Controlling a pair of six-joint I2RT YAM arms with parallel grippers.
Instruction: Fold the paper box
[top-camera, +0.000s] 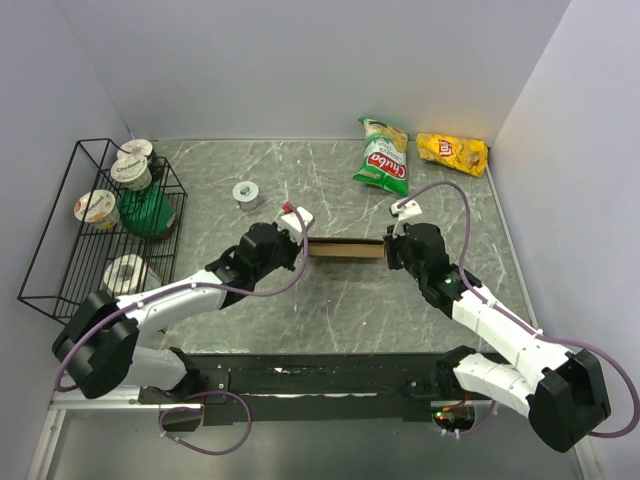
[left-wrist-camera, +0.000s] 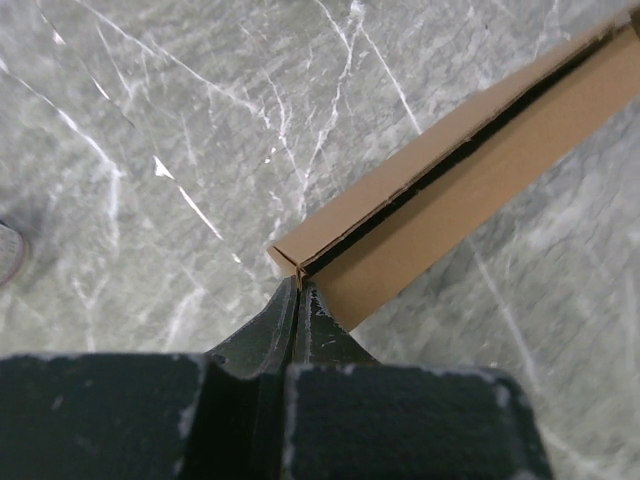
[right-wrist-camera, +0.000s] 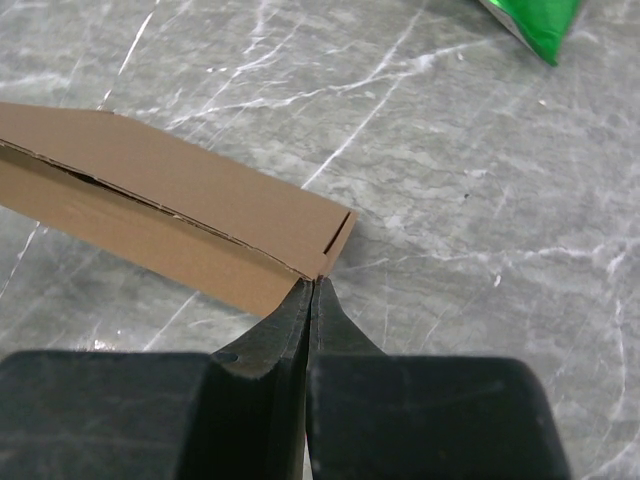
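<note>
Lengthwise, the paper box spans between my left end effector and right end effector, each pinching one end.

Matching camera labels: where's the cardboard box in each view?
Top external: cardboard box is a thin strip at the table's centre.
Left wrist: box runs from the centre to the upper right corner.
Right wrist: box spans from the left edge to the centre.
Shared landmark: grey marbled tabletop, under it in all three.
</note>
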